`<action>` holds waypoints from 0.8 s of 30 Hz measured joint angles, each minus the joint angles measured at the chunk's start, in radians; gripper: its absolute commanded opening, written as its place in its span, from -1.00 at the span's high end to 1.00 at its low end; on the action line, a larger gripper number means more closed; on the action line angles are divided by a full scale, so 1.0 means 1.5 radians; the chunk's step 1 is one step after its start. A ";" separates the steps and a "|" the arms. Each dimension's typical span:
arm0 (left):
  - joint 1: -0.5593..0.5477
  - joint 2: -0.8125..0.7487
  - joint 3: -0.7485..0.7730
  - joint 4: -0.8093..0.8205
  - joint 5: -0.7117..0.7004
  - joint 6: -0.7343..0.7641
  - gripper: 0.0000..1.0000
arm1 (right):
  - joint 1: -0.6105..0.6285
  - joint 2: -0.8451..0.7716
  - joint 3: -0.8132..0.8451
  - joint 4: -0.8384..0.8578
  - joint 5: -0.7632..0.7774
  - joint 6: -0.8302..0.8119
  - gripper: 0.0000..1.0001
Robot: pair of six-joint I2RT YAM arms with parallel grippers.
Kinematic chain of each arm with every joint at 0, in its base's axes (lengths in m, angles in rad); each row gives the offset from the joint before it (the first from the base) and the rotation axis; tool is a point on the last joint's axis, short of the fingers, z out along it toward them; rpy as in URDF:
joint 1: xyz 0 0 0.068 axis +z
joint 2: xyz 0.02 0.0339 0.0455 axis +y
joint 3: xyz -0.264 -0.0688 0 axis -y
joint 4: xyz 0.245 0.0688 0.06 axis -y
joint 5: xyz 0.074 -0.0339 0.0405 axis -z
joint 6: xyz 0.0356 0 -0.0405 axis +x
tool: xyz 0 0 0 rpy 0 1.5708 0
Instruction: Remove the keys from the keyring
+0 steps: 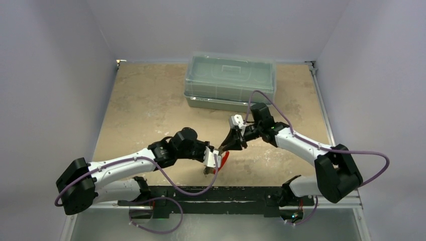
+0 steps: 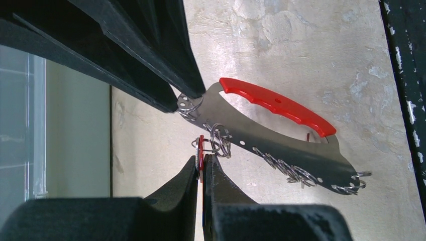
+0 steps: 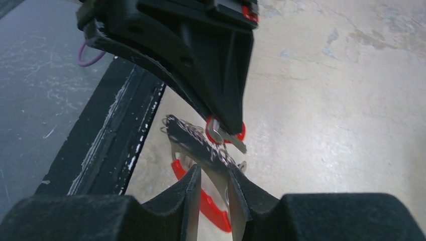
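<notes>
Red-headed key (image 2: 201, 146) mostly hidden between fingers of left gripper (image 2: 201, 161), pinched tight on it, just beside keyring (image 2: 261, 135). Right gripper (image 3: 215, 173) closing on keyring's end. Wire loops (image 2: 296, 173) tangled, keys unclear. Clear lidded box (image 1: 230, 80) well behind keyring.

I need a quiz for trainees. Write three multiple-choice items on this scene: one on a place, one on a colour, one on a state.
1. Where is the clear box?
A) between the arms' bases
B) on the left arm
C) at the far side of the table

2. What colour is the outer edge of the keyring?
A) red
B) blue
C) green

3. What are the left fingers doing?
A) spread wide over bare table
B) pinching a red-headed key
C) gripping the box

Answers:
1 C: the top view shows it far from the arms' bases.
2 A: both wrist views show the red rim.
3 B: the left wrist view shows them closed on the key.
</notes>
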 measured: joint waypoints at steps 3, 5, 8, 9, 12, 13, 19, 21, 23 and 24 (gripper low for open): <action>0.000 0.002 0.003 0.000 0.000 -0.002 1.00 | 0.021 0.000 0.000 0.013 0.003 0.006 0.44; 0.000 0.002 0.005 0.001 0.000 -0.004 1.00 | 0.031 0.001 0.000 0.030 0.010 0.015 0.45; 0.000 0.002 0.007 0.001 0.000 -0.012 1.00 | 0.038 0.003 -0.003 0.066 0.020 0.033 0.46; 0.000 0.002 0.008 0.001 0.000 -0.013 1.00 | 0.040 0.003 -0.004 0.077 0.024 0.038 0.46; 0.000 0.002 0.009 0.001 0.000 -0.018 1.00 | 0.048 0.007 -0.010 0.108 0.036 0.051 0.49; 0.000 0.003 0.009 0.001 -0.001 -0.018 1.00 | 0.051 0.008 -0.013 0.115 0.040 0.054 0.50; 0.000 0.006 0.009 -0.004 -0.005 -0.024 1.00 | 0.059 0.015 -0.028 0.130 0.059 0.054 0.55; 0.000 0.006 0.009 0.000 -0.005 -0.024 1.00 | 0.059 0.015 -0.029 0.129 0.064 0.053 0.55; 0.000 0.005 0.009 0.001 -0.005 -0.024 1.00 | 0.059 0.015 -0.030 0.126 0.066 0.053 0.56; 0.000 0.005 0.009 0.001 -0.005 -0.024 1.00 | 0.059 0.015 -0.030 0.124 0.066 0.051 0.55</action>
